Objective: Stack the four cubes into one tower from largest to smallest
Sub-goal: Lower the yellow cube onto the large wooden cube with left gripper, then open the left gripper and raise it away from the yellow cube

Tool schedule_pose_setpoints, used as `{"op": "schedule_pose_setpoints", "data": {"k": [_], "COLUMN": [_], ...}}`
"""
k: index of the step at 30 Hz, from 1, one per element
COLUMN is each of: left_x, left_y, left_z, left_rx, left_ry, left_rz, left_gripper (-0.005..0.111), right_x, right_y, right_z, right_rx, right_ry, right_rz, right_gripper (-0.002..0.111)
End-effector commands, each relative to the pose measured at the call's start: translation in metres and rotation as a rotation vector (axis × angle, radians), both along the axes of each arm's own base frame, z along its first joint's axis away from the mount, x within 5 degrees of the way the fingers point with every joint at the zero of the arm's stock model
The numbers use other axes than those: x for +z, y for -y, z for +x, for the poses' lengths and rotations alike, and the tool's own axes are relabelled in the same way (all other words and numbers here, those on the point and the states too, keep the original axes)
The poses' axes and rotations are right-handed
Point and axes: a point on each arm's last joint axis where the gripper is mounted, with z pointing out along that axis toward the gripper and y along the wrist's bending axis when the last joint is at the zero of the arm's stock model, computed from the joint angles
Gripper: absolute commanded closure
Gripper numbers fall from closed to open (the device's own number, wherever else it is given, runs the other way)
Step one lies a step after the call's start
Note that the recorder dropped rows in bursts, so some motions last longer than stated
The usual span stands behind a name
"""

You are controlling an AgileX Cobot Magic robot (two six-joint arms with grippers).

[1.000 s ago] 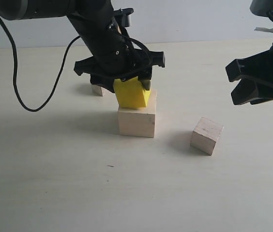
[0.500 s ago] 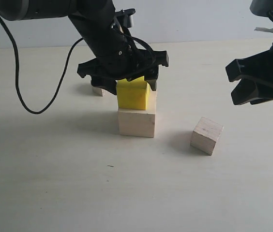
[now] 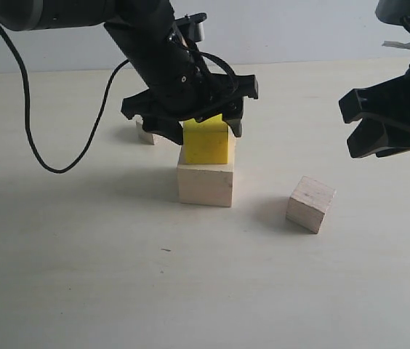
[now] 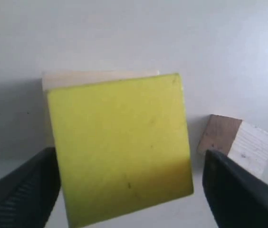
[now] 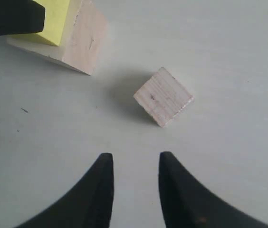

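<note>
The large pale wood cube sits flat on the desk, grain showing on its front face. The bright yellow cube rests on top of it, upright and roughly centred. From above it is twisted slightly against the wood edges, so a strip of pale wood shows along one side. The small wood cube lies alone on the desk to the right of this pair, well apart, with a corner turned forward. The smallest wood cube lies behind and to the left of the stack, only partly visible.
</note>
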Motion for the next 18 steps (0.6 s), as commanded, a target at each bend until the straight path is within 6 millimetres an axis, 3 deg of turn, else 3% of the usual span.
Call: {"op": "schedule_pose_setpoints", "data": {"k": [1, 18], "left_x": [0.0068, 0.0063], "left_y": [0.0017, -0.0046], "left_z": [-0.0001, 0.0034], "left_rx": [-0.01, -0.073], "left_ry": [0.022, 0.084], "left_rz": [-0.019, 0.062], "left_gripper": [0.029, 0.029], "right_x": [0.0012, 0.0011], "right_y": [0.0003, 0.0004], "right_z": [-0.0009, -0.001], "right_rx": [-0.002, -0.001], "right_ry": [0.011, 0.008], "right_rz": [0.003, 0.003], "right_gripper": [0.076, 0.076]}}
